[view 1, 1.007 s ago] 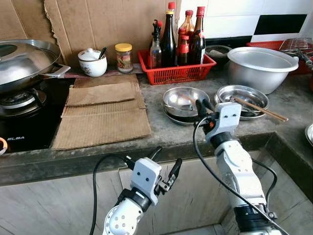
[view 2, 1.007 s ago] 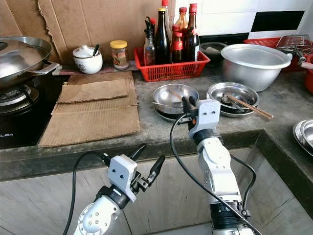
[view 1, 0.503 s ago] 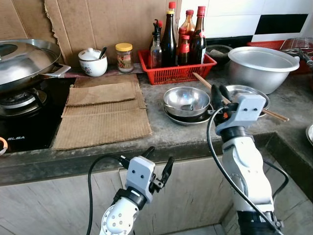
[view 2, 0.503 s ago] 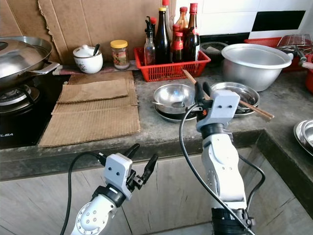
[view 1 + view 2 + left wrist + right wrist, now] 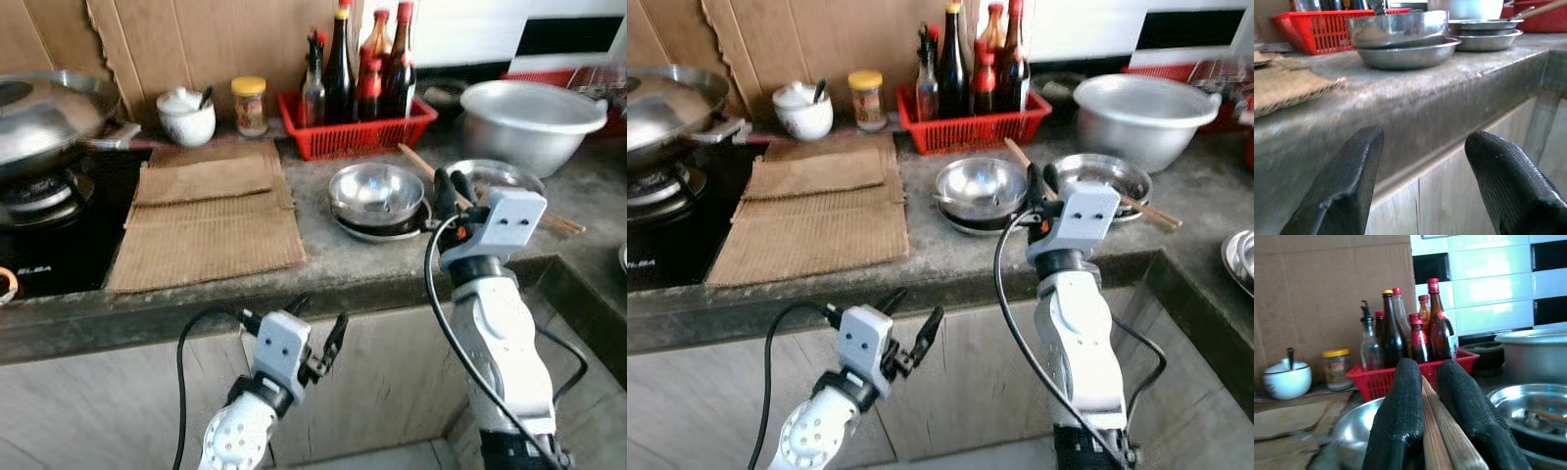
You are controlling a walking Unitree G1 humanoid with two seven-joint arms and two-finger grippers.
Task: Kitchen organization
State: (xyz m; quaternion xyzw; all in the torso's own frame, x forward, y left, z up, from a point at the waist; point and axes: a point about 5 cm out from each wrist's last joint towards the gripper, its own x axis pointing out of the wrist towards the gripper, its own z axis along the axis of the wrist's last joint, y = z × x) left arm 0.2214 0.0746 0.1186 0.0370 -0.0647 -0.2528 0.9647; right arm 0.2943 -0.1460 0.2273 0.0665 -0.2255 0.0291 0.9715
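Right tool (image 5: 446, 186) clamped on chopsticks (image 5: 1442, 431), above steel bowl (image 5: 376, 193); left tool (image 5: 315, 333) apart, below counter edge (image 5: 1400, 117).

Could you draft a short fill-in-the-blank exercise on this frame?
1. The right claw is shut on wooden ____.
2. The sauce bottles stand in a ____ basket.
3. The left claw hangs open below the counter edge, holding ____.

Missing words: chopsticks; red; nothing

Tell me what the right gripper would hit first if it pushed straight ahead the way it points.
Probably the red basket of sauce bottles. The right gripper, shut on the chopsticks, aims at it over the steel bowl; the chopstick tips would arrive first. Depth is uncertain.
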